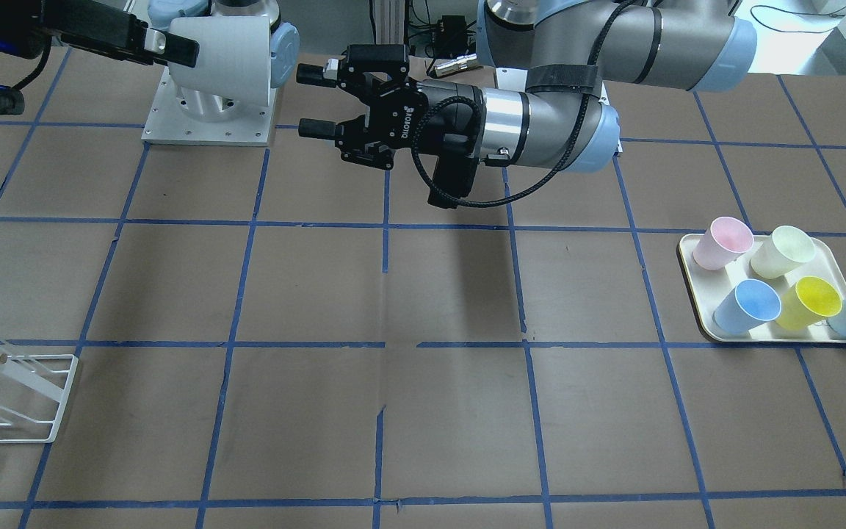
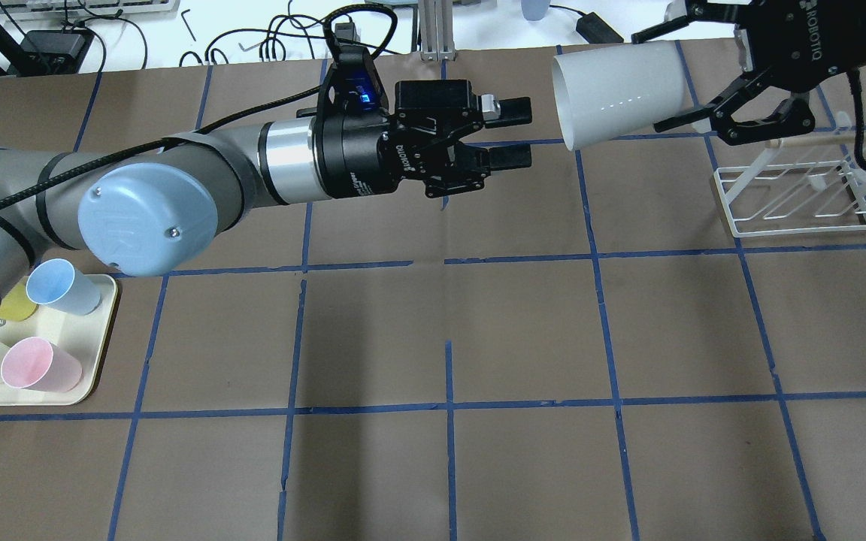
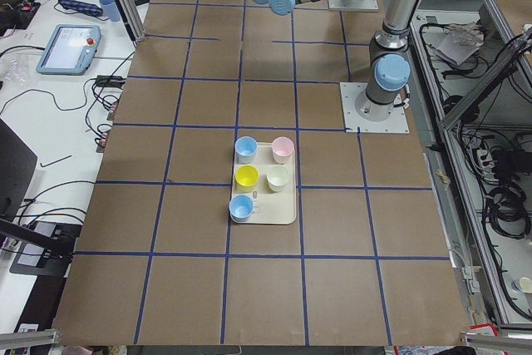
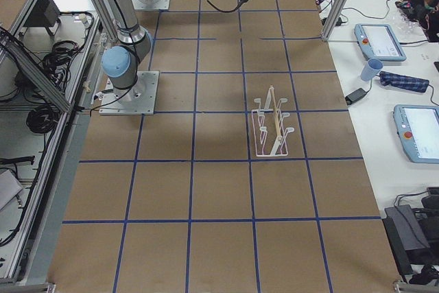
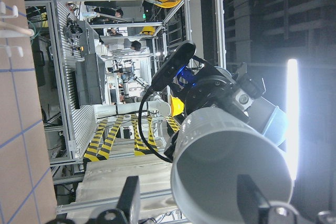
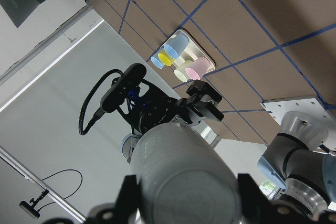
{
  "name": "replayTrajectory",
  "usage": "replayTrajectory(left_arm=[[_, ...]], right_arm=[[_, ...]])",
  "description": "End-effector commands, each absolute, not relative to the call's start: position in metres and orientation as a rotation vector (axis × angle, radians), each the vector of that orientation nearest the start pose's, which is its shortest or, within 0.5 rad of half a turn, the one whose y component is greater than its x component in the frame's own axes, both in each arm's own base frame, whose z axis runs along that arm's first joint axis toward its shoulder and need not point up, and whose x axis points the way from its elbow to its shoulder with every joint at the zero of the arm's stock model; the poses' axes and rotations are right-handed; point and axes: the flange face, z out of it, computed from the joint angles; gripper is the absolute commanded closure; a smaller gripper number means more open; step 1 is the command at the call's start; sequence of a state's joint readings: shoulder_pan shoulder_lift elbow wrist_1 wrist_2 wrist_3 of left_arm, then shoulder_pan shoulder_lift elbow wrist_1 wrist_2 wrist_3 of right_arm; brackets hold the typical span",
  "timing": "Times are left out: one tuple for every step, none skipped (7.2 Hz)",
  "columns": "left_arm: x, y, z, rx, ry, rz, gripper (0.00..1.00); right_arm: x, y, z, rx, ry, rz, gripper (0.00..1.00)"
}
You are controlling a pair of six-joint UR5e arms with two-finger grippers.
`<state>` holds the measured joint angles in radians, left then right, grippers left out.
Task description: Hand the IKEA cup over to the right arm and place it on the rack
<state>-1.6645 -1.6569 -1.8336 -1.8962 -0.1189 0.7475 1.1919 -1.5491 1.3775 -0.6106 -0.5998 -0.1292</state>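
Observation:
The white IKEA cup [image 2: 617,94] lies on its side in the air, held by my right gripper [image 2: 672,75], which is shut on its base end. The cup's mouth points at my left gripper [image 2: 510,134], which is open, empty and a short gap away from it. In the front view the cup [image 1: 225,59] is at the top left and the left gripper [image 1: 313,101] is beside it. The left wrist view looks into the cup's mouth [image 5: 231,174]. The right wrist view shows the cup's base [image 6: 184,182] between the fingers. The white wire rack [image 2: 794,203] stands below the right gripper.
A cream tray [image 2: 102,353] at the table's left end holds several pastel cups, among them a pink one [image 2: 38,366] and a light-blue one [image 2: 61,285]. The right arm's base plate [image 1: 206,125] is bolted to the table behind the cup.

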Motion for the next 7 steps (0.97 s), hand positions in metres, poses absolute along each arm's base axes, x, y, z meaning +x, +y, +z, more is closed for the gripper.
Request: replayTrajectory(left_arm=[[-0.23,-0.48,0.39,-0.096,-1.615,0.044,0.26],[-0.201,-0.483,0.39,-0.123,-1.709,0.043,0.23],[-0.163,-0.488,0.382,-0.162,-1.835,0.043,0.19],[-0.125,-0.49,0.377,-0.179,-1.958,0.024,0.18],[-0.102,-0.49,0.38,-0.201,-2.087,-0.004,0.15],[-0.091,-0.493,0.379,-0.241,-2.25,-0.05,0.14],[-0.078,-0.496,0.377,-0.313,-2.416,-0.049,0.09]], right_arm=[[0.022,-0.48,0.554,0.637,2.048,0.484,0.45],[0.012,-0.482,0.557,0.59,2.168,0.413,0.46],[0.001,-0.486,0.555,0.558,2.325,0.359,0.46],[-0.011,-0.49,0.555,0.533,2.476,0.3,0.46],[-0.022,-0.491,0.555,0.499,2.632,0.248,0.49],[-0.036,-0.499,0.552,0.453,2.805,0.181,0.53],[-0.042,-0.505,0.548,0.434,2.847,0.156,0.56]])
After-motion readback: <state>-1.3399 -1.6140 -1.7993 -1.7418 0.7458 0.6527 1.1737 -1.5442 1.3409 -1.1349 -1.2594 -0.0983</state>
